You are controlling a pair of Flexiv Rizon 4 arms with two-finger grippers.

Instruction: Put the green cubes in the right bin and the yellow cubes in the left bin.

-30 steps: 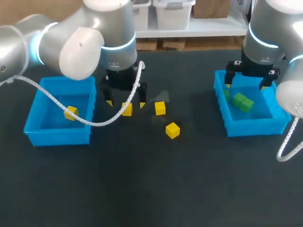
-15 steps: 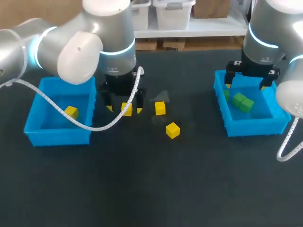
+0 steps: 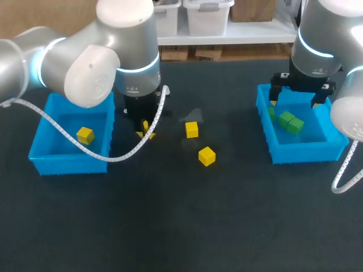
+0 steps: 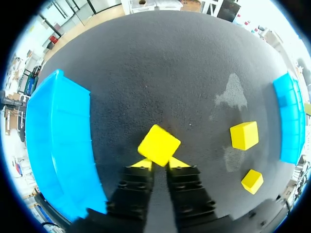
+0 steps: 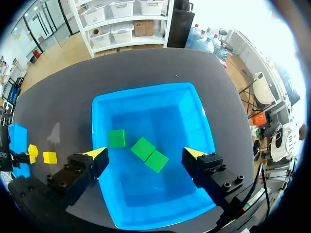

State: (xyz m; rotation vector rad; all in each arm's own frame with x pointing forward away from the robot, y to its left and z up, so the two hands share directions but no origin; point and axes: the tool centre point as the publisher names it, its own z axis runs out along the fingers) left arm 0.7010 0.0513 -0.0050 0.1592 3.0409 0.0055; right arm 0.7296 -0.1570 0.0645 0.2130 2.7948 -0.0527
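Note:
My left gripper (image 4: 160, 162) is closing at the edge of a yellow cube (image 4: 159, 144), which sits tilted beyond its fingertips just right of the left blue bin (image 4: 58, 141). From the head view the gripper (image 3: 146, 129) hides most of that cube. One yellow cube (image 3: 85, 135) lies in the left bin (image 3: 39, 161). Two more yellow cubes (image 3: 191, 129) (image 3: 207, 156) lie loose on the table. My right gripper (image 5: 146, 154) hangs open above the right bin (image 5: 194, 116), which holds three green cubes (image 5: 117, 138) (image 5: 143, 147) (image 5: 156, 161).
The black table stretches bare in front of both bins. A white cable (image 3: 122, 153) hangs from my left arm across the left bin's near corner. A pale smudge (image 4: 232, 93) marks the table beyond the loose cubes.
My left gripper's fingers have come nearly together at the edge of the yellow cube beside the left bin. My right arm has stayed still.

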